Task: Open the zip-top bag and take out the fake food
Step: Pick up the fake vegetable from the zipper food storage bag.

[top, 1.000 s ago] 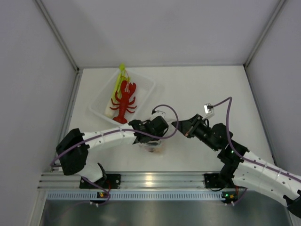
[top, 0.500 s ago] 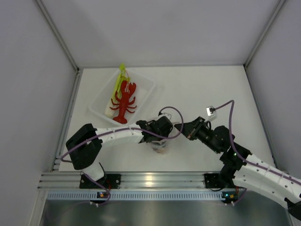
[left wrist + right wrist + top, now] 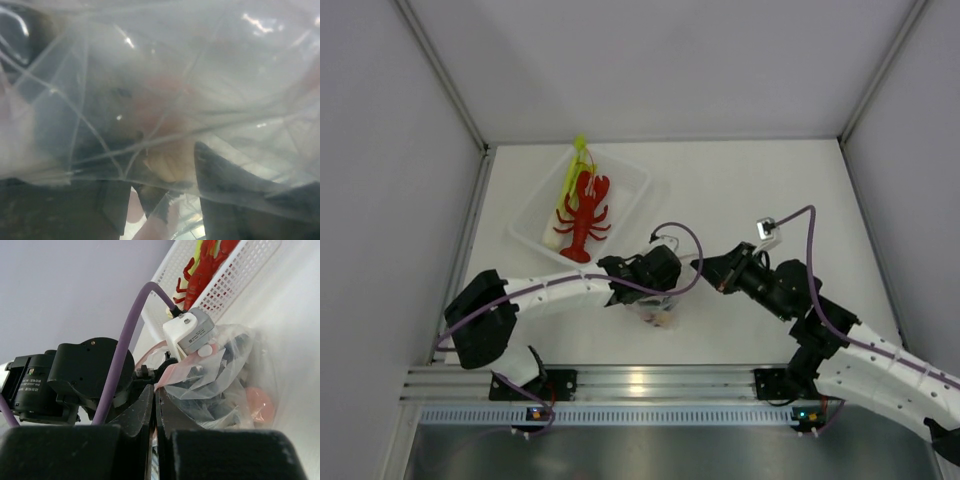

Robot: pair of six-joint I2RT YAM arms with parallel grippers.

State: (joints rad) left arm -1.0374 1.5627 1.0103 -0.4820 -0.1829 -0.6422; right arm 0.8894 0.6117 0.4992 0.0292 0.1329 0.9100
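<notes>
Status: task partly done.

Out of the bag: the red lobster [image 3: 583, 213] and the leek stalk [image 3: 570, 175] lie in the tray [image 3: 625, 190] at the back left of the desk [image 3: 750, 190].

The zip-top bag [image 3: 220, 375] sits crumpled at the near middle of the desk, between my two arms. Its mouth appears open. My left wrist view looks through wrinkled plastic on every side, so I judge my left gripper [image 3: 658, 298] to be inside it.

In the bag: a pinkish-beige round piece [image 3: 260, 405], near the bottom. There is also a darker grey mass beside it, possibly the fish, which I cannot confirm.

Left gripper: jaws partly apart. The pale piece shows close to the fingers, but the film blurs it, so I cannot tell whether anything is grasped.

Right gripper [image 3: 154, 395]: clenched, and it looks to be pinching the bag's pink zip edge, holding the mouth up.

Left to do: lift out the round piece and whatever the grey item is.
</notes>
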